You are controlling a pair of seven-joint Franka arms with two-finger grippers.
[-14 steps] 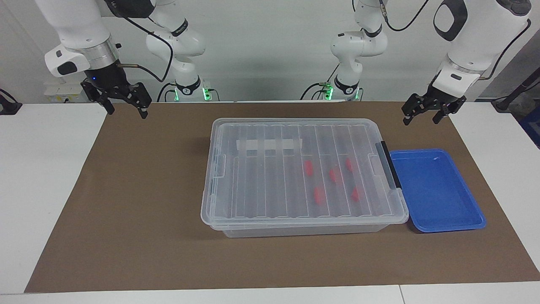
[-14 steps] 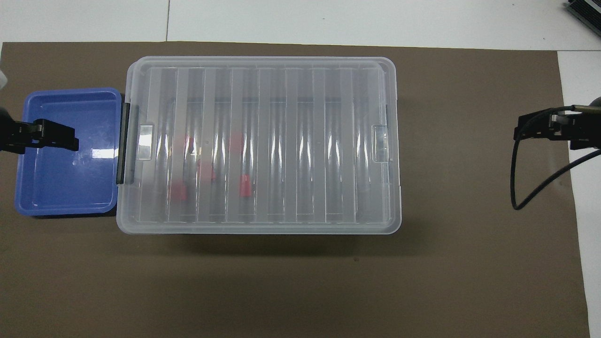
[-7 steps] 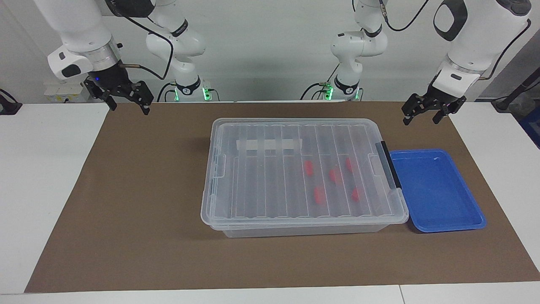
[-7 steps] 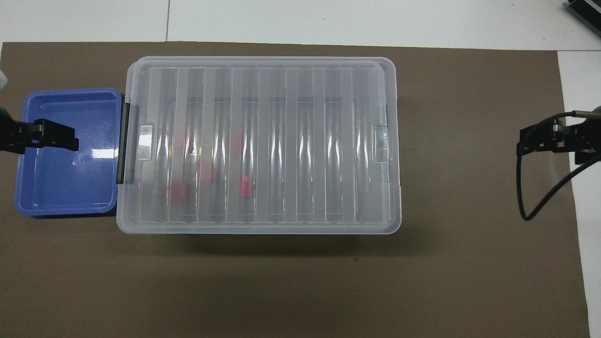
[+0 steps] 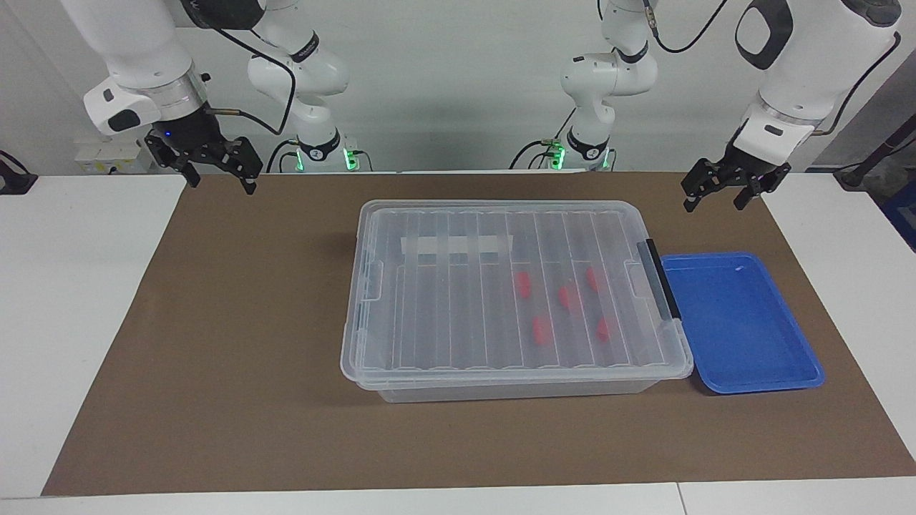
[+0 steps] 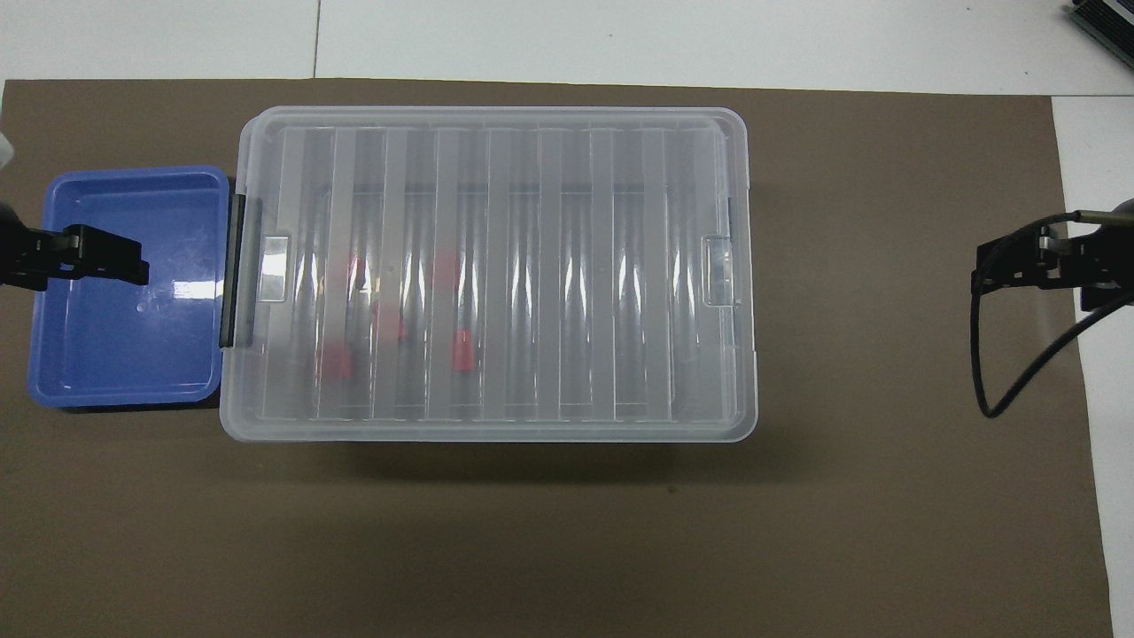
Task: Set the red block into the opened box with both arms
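Note:
The box [image 5: 444, 307] [image 6: 532, 266], clear plastic with its ribbed lid lying shut on top, stands in the middle of the brown mat. Several red blocks, five of them [image 5: 542, 330] [image 6: 461, 350], lie inside it toward the left arm's end and show through the lid. A black clip handle [image 5: 660, 277] sits on that end of the box. My left gripper [image 5: 714, 204] [image 6: 89, 255] hangs open and empty, raised over the blue tray's outer edge. My right gripper [image 5: 220, 184] [image 6: 1019, 261] hangs open and empty, high over the mat's edge at the right arm's end.
A shallow blue tray [image 5: 744, 361] [image 6: 124, 390] with nothing in it lies against the box at the left arm's end. A white strip of reflected light crosses the lid on the side nearer to the robots. The brown mat [image 5: 215, 343] covers the white table.
My right gripper has drawn slightly back toward its base, its cable swinging with it. The left arm, box and blocks have not moved.

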